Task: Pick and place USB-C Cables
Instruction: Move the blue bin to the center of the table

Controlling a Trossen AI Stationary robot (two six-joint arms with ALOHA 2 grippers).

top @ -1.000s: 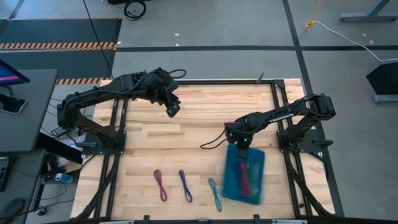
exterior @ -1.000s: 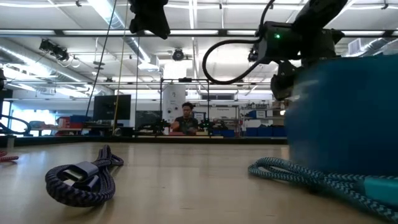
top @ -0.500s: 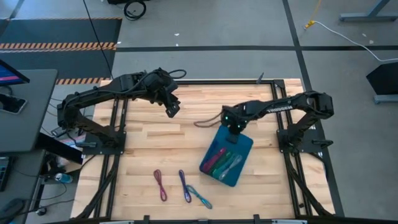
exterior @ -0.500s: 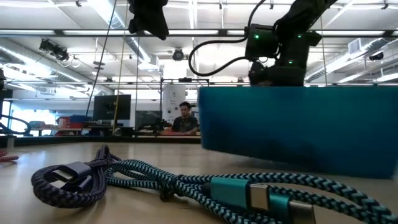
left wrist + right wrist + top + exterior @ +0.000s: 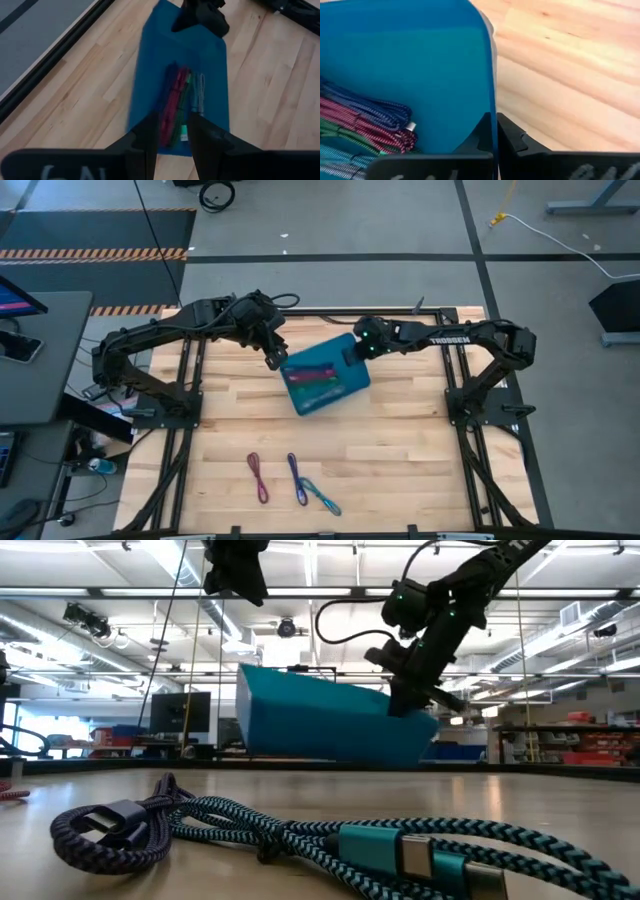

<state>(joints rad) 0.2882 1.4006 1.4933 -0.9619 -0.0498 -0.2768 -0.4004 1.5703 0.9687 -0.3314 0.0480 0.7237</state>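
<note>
Now lifted up and carried to the back, the blue plastic bin (image 5: 322, 378) hangs tilted because the right gripper (image 5: 358, 352) pinches its wall tight, while the left gripper (image 5: 274, 358) waits beside it, part open, holding nothing, and three cables (image 5: 292, 479) lie in front.

surface: wooden table (image 5: 400, 440) | lying on it: three USB-C Cables (image 5: 290, 480), near front edge

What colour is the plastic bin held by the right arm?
Teal-blue plastic bin, clearest in the high view.
</note>
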